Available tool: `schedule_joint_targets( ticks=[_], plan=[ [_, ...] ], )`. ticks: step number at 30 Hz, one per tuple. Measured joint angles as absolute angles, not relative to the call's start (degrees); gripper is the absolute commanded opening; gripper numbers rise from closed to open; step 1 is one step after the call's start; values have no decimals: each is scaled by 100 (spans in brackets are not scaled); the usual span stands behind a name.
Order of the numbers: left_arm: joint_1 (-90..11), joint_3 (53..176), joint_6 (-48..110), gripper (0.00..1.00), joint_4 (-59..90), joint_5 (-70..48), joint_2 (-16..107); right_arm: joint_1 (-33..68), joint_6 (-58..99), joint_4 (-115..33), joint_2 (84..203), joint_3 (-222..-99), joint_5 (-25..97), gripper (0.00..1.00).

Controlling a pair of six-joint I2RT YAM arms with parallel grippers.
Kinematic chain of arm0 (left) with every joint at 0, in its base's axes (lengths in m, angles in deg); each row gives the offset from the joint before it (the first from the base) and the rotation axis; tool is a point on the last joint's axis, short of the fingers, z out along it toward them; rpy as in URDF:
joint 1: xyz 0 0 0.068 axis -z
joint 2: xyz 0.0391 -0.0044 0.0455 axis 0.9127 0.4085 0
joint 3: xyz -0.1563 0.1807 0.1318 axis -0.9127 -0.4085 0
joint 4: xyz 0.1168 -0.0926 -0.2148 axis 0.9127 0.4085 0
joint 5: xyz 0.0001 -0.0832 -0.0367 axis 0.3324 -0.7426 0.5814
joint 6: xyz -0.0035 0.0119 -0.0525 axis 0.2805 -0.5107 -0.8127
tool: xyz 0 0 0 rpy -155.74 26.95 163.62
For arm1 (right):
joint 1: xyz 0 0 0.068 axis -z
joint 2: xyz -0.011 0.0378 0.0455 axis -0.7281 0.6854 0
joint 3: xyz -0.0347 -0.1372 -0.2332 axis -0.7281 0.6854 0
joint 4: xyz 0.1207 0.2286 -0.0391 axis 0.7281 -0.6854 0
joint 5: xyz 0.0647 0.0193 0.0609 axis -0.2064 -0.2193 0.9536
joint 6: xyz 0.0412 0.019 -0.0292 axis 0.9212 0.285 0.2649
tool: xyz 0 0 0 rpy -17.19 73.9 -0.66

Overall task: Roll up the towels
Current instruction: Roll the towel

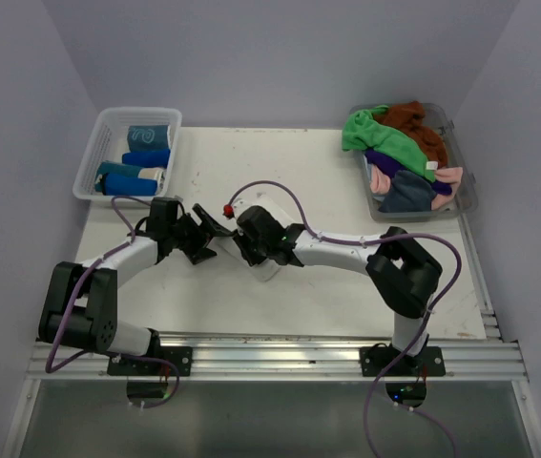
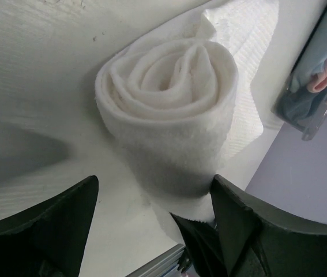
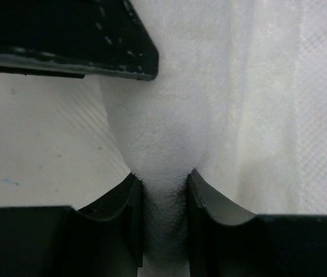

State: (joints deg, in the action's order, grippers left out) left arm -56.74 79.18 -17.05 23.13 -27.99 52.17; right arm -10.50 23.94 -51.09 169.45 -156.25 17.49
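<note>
Right hand [image 3: 164,187]: jaws drawn in narrow, pinching a raised ridge of the white towel [image 3: 163,138]. Cloth fills the gap between my two fingers.
Left hand [image 2: 151,202]: jaws spread wide, gripping nothing. The roll's near end sits in the gap between my fingers [image 2: 59,219]. I cannot tell whether either finger touches the cloth.
Both hands, from above: left hand [image 1: 215,229] and right hand [image 1: 246,243] meet tip to tip over the middle of the counter [image 1: 346,296], and my arms reach in from the near edge.
White towel [image 2: 169,115]: wound into a fat roll, with the spiral end facing my left wrist camera. It lies on the counter near the middle, and a flat unrolled tail spreads out behind it.
Basket [image 1: 98,153]: white and slotted, at the far left corner of the counter. It holds rolled towels [image 1: 146,157] in blue and grey-blue, lying side by side.
Tub [image 1: 461,205]: clear plastic, at the far right corner.
Tub contents: loose towels in a heap. The green towel [image 1: 380,138] is on top at the far side and the rust-brown towel [image 1: 418,124] is beside it. The purple towel [image 1: 389,162], pink towel [image 1: 380,181] and slate grey towel [image 1: 408,196] lie toward the near side.
</note>
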Motion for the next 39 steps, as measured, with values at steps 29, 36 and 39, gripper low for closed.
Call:
schedule_joint_targets(
  ticks=[29, 36, 39],
  plan=[
    [-5648, 7704, -1506, 78, 1262, -3322, 5448, 755, 5797, -2108, 17312, -14244, 6772, 24],
    [-5648, 7805, -1508, 71, 1249, -3455, 5899, 720, 5285, -3146, 17255, -14646, 6455, 48],
    [-5648, 7916, -1500, 71, 1334, -3538, 6014, 633, 4881, -3926, 17019, -14836, 5952, 71]
  ],
)
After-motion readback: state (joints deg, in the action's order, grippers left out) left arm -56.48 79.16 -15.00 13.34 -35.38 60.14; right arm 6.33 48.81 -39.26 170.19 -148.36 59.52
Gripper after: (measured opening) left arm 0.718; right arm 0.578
